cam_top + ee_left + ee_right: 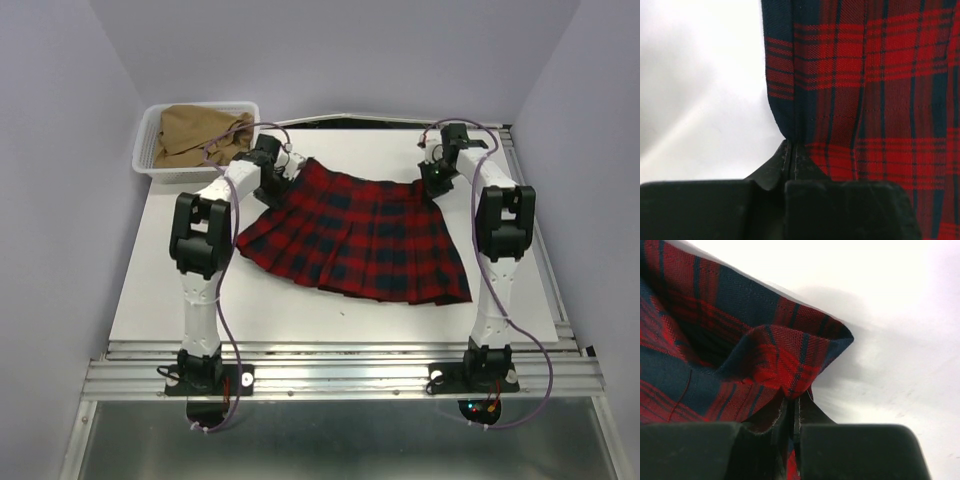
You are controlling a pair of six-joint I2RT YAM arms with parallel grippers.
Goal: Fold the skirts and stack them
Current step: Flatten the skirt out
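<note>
The red-and-navy tartan skirt (355, 235) lies spread on the white table, waistband at the back, flared hem toward the arms. My left gripper (283, 172) is shut on the skirt's left side edge; the left wrist view shows the plaid cloth (865, 100) pinched between the closed fingers (800, 162). My right gripper (432, 175) is shut on the back right waist corner; the right wrist view shows a bunched cloth fold (780, 360) clamped in the fingers (807, 407). The tan-brown skirt (195, 130) lies crumpled in the basket.
The white mesh basket (150, 160) stands at the table's back left corner, close behind the left gripper. The white table surface (170, 290) shows left and in front of the skirt. A metal rail (340, 360) runs along the near edge.
</note>
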